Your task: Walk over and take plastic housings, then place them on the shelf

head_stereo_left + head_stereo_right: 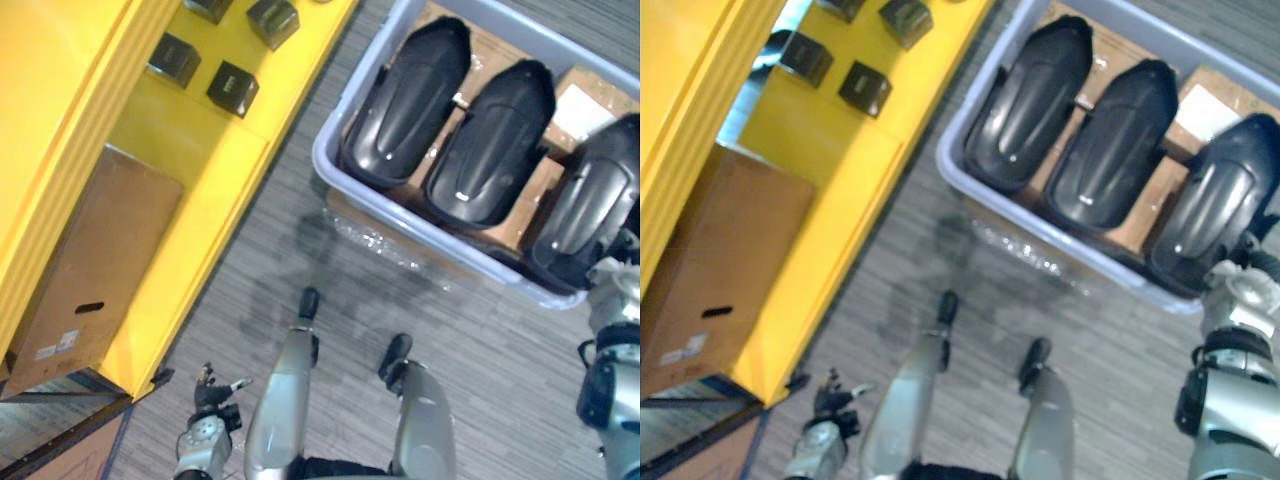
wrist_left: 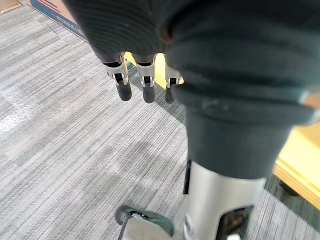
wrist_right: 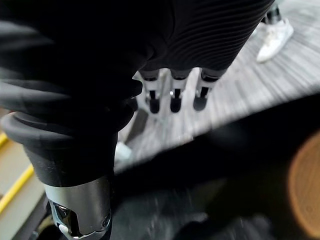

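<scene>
Black plastic housings (image 1: 495, 130) lie three abreast in a grey bin (image 1: 330, 165) on the carpeted floor (image 1: 450, 320), well ahead and to the right of the left robot hand (image 1: 212, 385). That hand hangs low beside the near corner of a yellow shelf (image 1: 180, 130). The shelf carries a cardboard box (image 1: 90, 260) close to the hand and small black boxes (image 1: 232, 88) farther off.

From the left wrist, the fingers (image 2: 145, 87) hang loose and straight, holding nothing, with the carpet beneath and the shelf edge just past them.

From the right wrist, the right robot hand (image 3: 175, 97) is also slack and empty. Its fingers hang over a dark blurred shape (image 3: 225, 165) I cannot identify, and a person's white shoe (image 3: 274, 35) is on the floor beyond.
</scene>
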Tool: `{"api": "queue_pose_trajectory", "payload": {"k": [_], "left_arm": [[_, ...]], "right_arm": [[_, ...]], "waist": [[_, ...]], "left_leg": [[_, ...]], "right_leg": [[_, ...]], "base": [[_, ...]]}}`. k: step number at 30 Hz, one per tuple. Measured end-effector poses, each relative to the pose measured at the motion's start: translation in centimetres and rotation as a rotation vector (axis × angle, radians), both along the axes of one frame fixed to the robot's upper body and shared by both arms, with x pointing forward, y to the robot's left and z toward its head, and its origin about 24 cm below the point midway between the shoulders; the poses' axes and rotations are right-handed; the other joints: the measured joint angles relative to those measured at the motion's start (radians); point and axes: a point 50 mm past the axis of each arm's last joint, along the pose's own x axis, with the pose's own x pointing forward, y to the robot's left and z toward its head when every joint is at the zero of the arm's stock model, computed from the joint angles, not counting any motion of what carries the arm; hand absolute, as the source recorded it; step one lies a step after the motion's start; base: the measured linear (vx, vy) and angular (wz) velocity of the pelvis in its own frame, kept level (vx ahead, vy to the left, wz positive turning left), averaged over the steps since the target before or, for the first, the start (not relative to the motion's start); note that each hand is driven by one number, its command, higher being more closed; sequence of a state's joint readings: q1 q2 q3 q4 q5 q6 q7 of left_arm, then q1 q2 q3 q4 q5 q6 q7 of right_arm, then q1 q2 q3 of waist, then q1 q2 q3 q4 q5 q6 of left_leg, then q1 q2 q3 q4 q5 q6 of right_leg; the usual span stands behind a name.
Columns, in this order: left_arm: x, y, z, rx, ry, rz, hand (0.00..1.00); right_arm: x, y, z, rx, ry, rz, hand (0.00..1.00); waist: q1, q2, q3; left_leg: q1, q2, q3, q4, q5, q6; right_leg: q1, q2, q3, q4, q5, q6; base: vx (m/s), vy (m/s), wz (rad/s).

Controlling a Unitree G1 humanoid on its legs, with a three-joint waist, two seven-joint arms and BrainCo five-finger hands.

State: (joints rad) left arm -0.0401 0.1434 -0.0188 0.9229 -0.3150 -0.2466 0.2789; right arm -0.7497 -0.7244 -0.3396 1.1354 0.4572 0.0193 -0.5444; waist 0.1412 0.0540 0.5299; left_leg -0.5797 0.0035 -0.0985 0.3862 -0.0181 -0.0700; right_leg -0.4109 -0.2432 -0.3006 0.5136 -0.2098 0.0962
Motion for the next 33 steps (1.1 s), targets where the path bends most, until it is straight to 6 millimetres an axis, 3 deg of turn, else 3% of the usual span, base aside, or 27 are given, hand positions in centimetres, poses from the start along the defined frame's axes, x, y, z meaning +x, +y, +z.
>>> {"api": "queue_pose_trajectory", "payload": {"k": [4,5,12,16,21,33], "left_arm": [[0.0,-0.2,0.0,-0.007,-0.002,-0.006,0.00],[0.0,-0.2,-0.1,-0.007,-0.001,-0.006,0.00],[0.1,-0.3,0.0,-0.027,-0.016,-0.003,0.00],[0.1,-0.5,0.0,-0.040,-0.019,0.005,0.00],[0.2,-1.4,0.0,-0.061,-0.048,0.000,0.00],[0.3,-1.1,0.2,-0.055,-0.056,0.002,0.00]], "right_arm": [[-0.5,-0.7,0.3,-0.003,0.013,-0.021,0.00],[-0.4,-0.8,0.4,-0.003,0.012,-0.020,1.00],[-0.4,-1.0,0.5,-0.029,0.087,0.034,1.00],[-1.3,-2.1,0.9,-0.069,0.158,0.030,1.00],[-0.8,-1.8,1.2,-0.114,0.231,0.063,1.00],[-0.7,-1.6,1.0,-0.232,0.435,0.090,1.00]], "waist": [[0.013,0.013,0.001],[0.014,0.014,0.001],[0.013,0.026,-0.001],[0.016,0.026,-0.001],[0.017,0.027,-0.001],[0.019,0.028,-0.002]], "left_leg": [[-0.016,-0.002,-0.006,0.000,0.007,-0.001],[-0.016,-0.006,-0.006,0.000,0.009,0.000],[-0.033,-0.016,-0.022,0.006,0.013,-0.001],[-0.037,-0.016,-0.026,0.006,0.015,-0.002],[-0.031,-0.015,-0.027,0.008,0.015,-0.003],[0.025,-0.015,-0.021,-0.028,0.036,-0.003]], "right_leg": [[-0.017,-0.003,-0.005,0.014,-0.004,-0.003],[-0.019,-0.008,-0.004,0.020,-0.008,-0.001],[-0.030,-0.017,-0.019,0.031,-0.018,0.002],[-0.029,-0.017,-0.026,0.037,-0.018,0.001],[-0.023,-0.016,-0.027,0.041,-0.019,0.000],[0.021,-0.017,-0.027,0.030,-0.021,-0.002]], "base": [[-0.02,-0.007,0.06],[-0.02,0.006,0.08],[-0.01,0.003,0.07],[0.01,-0.002,0.04],[0.00,0.000,0.00],[0.00,0.000,0.00]]}}
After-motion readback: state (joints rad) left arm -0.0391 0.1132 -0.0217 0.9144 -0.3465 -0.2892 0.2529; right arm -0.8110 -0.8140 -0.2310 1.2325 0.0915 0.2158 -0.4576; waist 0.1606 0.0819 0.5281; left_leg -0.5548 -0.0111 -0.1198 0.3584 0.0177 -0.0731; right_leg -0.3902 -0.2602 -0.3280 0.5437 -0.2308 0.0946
